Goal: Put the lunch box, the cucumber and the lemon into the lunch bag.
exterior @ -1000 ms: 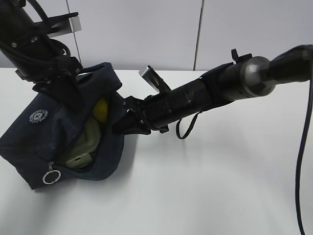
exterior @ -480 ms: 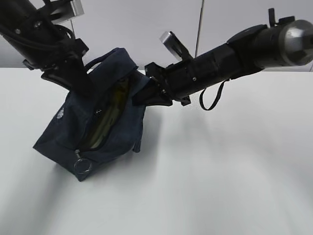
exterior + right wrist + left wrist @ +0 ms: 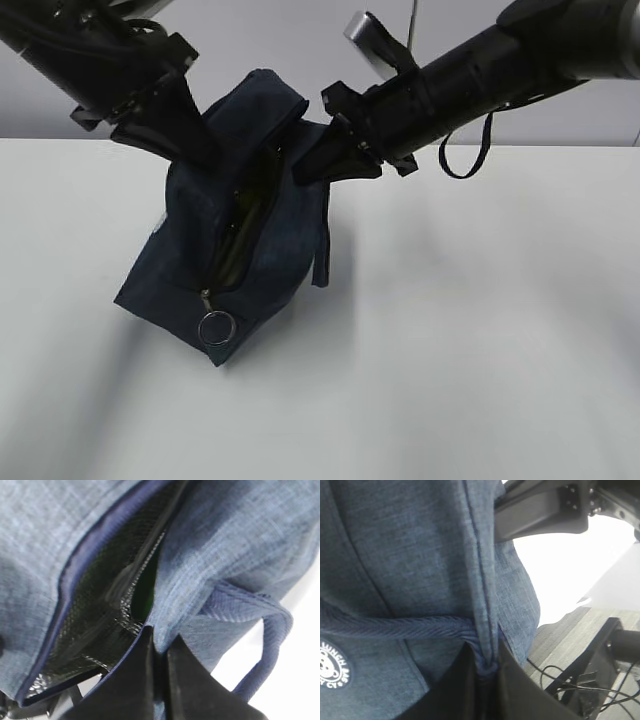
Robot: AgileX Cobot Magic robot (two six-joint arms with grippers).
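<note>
I see the navy lunch bag (image 3: 225, 255) tilted over the white table (image 3: 480, 340), my left gripper (image 3: 482, 677) and right gripper (image 3: 160, 665) each clamped on a rim edge, soft fabric sagging as if loaded, so I judge those stitched edges the safest hold.

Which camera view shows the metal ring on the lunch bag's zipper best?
The exterior view: the zipper ring hangs in plain sight at the low end of the lunch bag's open zipper. The left wrist view shows only fabric, a handle strap and the round logo; the right wrist view shows the opening and dark lining, no ring.
</note>
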